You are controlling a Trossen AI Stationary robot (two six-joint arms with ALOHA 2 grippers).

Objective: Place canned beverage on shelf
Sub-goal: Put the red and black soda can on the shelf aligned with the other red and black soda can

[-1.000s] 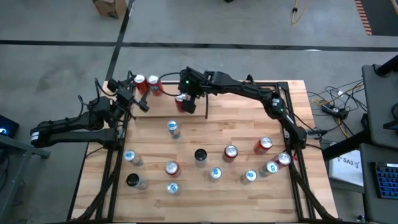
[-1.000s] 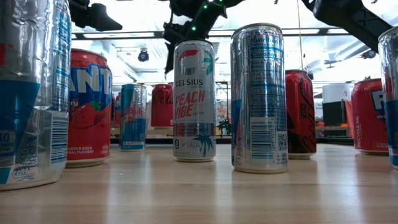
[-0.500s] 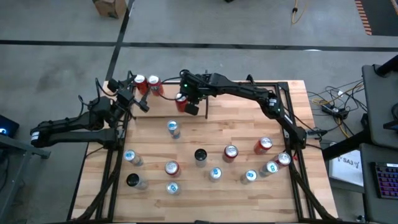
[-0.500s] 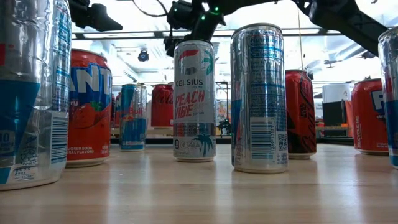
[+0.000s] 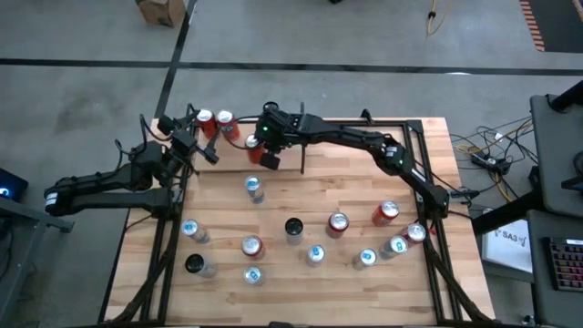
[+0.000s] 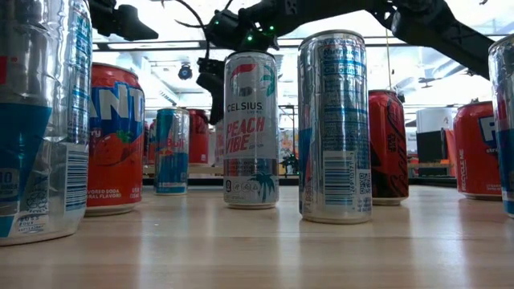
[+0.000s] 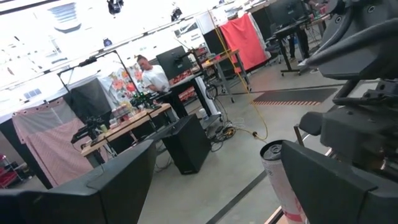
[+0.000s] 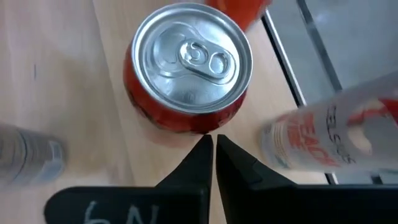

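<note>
Now nudging a red can toward the shelf row.
Right gripper (image 8: 213, 152), fingers pinched together and empty, sits at the can's (image 8: 189, 68) three o'clock; push slowly and centred so it stays upright. Shelf (image 5: 239, 138) lies at the table's eleven o'clock; left gripper (image 5: 202, 146) waits wide.

You are working in a large robotics lab or test hall, not a home or shop. From above, the wooden table (image 5: 310, 210) stands on a bare grey concrete floor (image 5: 364, 55) marked with dark lines, with cables (image 5: 492, 150) and a keyboard (image 5: 567, 264) just beside it. The left wrist view looks into an open, brightly lit hall with rows of workbenches (image 7: 124, 127), monitors (image 7: 174, 62), a red cloth screen (image 7: 245, 40), and a person (image 7: 151, 73) at a bench far off.
</note>
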